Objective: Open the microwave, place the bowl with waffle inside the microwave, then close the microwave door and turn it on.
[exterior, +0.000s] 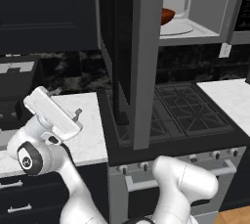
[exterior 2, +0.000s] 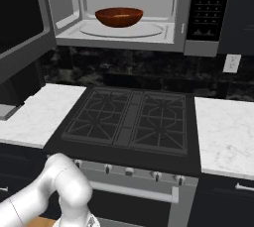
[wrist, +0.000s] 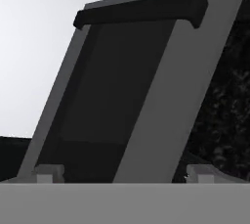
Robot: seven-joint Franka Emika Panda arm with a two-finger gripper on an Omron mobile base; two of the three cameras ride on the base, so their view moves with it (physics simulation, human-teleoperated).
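The microwave [exterior 2: 119, 35] hangs above the stove with its door [exterior: 144, 61] swung wide open to the left. Inside, the reddish-brown bowl [exterior 2: 119, 17] rests on the round turntable; its edge also peeks past the door [exterior: 167, 15]. I cannot make out the waffle in it. My gripper [exterior: 67, 102] hovers over the left counter, left of the door and apart from it, open and holding nothing. In the hand view the gripper [wrist: 126, 174] faces the door's [wrist: 117, 96] dark glass, with the bar handle [wrist: 141, 10] across the top.
A black gas stove [exterior 2: 129, 117] sits below the microwave, flanked by white marble counters [exterior 2: 225, 132] [exterior: 90, 130]. A black boxy appliance [exterior: 14, 86] stands at the back of the left counter. The dark control strip [exterior 2: 208, 5] runs down the microwave's right side. The open door juts out over the stove.
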